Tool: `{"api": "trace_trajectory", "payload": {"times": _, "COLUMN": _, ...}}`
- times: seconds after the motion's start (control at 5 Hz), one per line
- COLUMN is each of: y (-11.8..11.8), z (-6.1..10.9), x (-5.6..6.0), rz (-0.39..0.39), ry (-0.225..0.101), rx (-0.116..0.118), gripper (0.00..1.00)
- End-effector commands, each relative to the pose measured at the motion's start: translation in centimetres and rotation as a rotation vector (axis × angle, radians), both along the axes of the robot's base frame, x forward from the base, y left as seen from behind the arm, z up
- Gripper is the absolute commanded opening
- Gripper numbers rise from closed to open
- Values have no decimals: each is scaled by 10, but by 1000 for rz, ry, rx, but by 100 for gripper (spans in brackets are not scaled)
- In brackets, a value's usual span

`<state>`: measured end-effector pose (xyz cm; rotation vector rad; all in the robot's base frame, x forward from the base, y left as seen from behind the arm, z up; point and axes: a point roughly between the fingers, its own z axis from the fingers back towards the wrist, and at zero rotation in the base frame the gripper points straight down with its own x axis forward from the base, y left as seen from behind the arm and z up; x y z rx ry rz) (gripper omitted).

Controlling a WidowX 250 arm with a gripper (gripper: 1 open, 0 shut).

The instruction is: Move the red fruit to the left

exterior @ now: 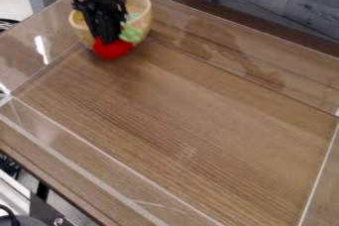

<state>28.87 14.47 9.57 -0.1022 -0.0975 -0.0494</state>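
Camera view, wooden table. The red fruit (111, 50) shows in the upper left part of the view, at the near side of the tan wooden bowl (146, 19). Its lower part is in plain sight, bright red and rounded; the upper part is partly covered by the dark gripper (106, 33). Fruit overlaps the bowl's near rim in this view. Whether it touches the rim, is held against the table (199, 121) or just above it cannot be told from this angle.

Gripper: black, reaching in from the top of the view, across the bowl, with its tips down at the fruit. State of the fingers: clenched on the fruit, though the tips are small, dark and blurred against it.

A light-green piece (131, 34) shows just beside the fruit, up and to its right in the view, in front of the bowl's inner wall. Bowl interior is largely hidden behind the gripper; its right-hand rim is visible.

Surroundings: black cables (20, 208) at the lower left, outside the table edge. A dark grey surface (284, 2) runs along the upper right, beyond the far edge of the table.
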Motion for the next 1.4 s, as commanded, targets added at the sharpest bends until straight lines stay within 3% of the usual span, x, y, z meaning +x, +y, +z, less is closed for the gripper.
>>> {"api": "trace_trajectory", "payload": {"times": 0.0, "y": 27, "z": 40, "x": 8, "rz": 67, "ry": -108, "rx": 56, "gripper": 0}}
{"api": "trace_trajectory", "payload": {"times": 1.2, "y": 28, "z": -13, "x": 11, "rz": 100, "ry": -17, "rx": 22, "gripper": 0}}
